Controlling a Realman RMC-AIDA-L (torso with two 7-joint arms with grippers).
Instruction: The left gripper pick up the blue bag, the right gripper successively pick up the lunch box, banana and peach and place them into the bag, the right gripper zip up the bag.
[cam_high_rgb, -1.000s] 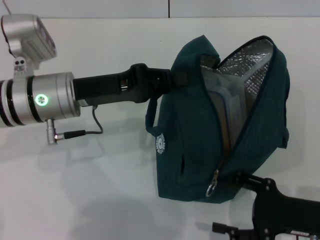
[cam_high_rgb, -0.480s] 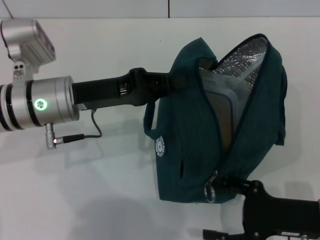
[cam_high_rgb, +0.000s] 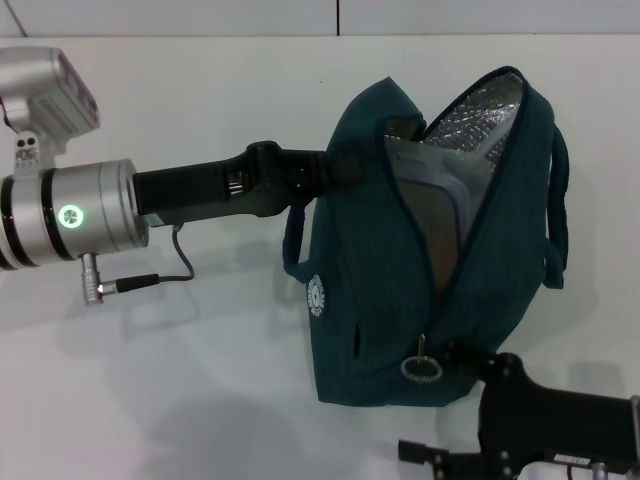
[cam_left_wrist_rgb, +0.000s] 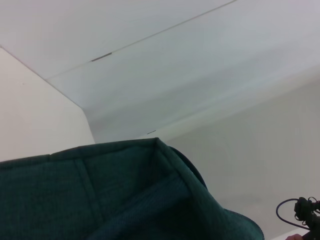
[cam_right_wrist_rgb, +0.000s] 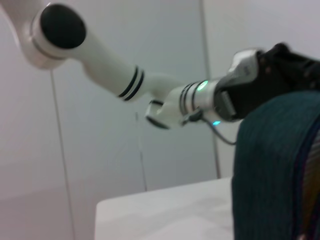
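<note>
Head view shows the white tabletop (cam_high_rgb: 200, 400) filling most of the frame, with the blue bag (cam_high_rgb: 400, 290) standing tall right of centre, its base low in the frame and its open mouth reaching toward the upper right. The zipper is undone along the bag's front, so the silver foil lining (cam_high_rgb: 480, 125) shows at the top. Inside the opening sits the lunch box (cam_high_rgb: 435, 210), on edge, its clear body and blue-rimmed lid partly hidden by the bag's fabric. From the left edge comes the left arm, a silver cuff with a green light (cam_high_rgb: 68, 213) and then a black forearm, ending in the left pincer (cam_high_rgb: 335, 168) clenched on the bag's upper edge at the frame's centre top; bag fabric covers its tips. A loop handle (cam_high_rgb: 292, 235) hangs just below that grasp, and another curves down the bag's right side. In the lower right corner the right pincer (cam_high_rgb: 470, 360) sits close against the bag's bottom corner; it is released. Just beside it dangles the metal ring zip pull (cam_high_rgb: 421, 368). A small white round logo (cam_high_rgb: 317, 295) marks the bag's left face.
</note>
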